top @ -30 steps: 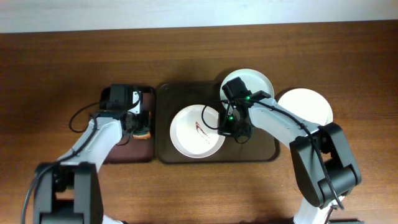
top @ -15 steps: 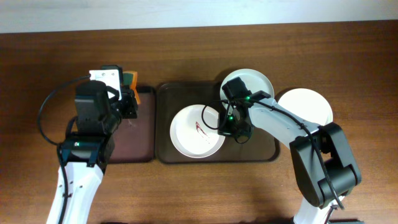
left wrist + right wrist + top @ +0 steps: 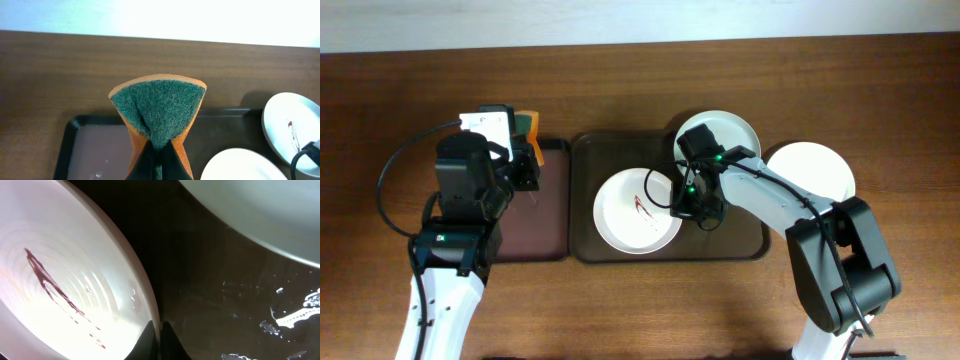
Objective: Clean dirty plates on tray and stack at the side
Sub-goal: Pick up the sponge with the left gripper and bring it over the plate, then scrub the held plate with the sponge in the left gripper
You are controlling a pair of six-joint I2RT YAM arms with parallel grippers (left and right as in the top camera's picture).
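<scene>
Left gripper (image 3: 160, 159) is squeezing an orange sponge (image 3: 159, 107) so that it is folding, its green scrub face looking outward. It is hanging over the far end of the narrow reddish tray (image 3: 548, 215), just beside the wide dark tray (image 3: 584, 150). Holding the sponge raised this way seems meant to carry it over both low rims.

Right gripper (image 3: 160, 330) is pinching the right-hand rim of plate 1 (image 3: 625, 215), which is lying on the dark tray with its red smear (image 3: 47, 282) facing up; the grip is probably steadying it for wiping. Plate 2 (image 3: 732, 135) is sitting at the tray's far right corner, overhanging the rim and just beside the right arm. Plate 3 (image 3: 815, 170) is resting on the table (image 3: 620, 310) to the right, looking clean.

Open tray floor is showing left of plate 1, giving the sponge an easy approach from that side. Room on the right is tight between the gripper and plate 2.
</scene>
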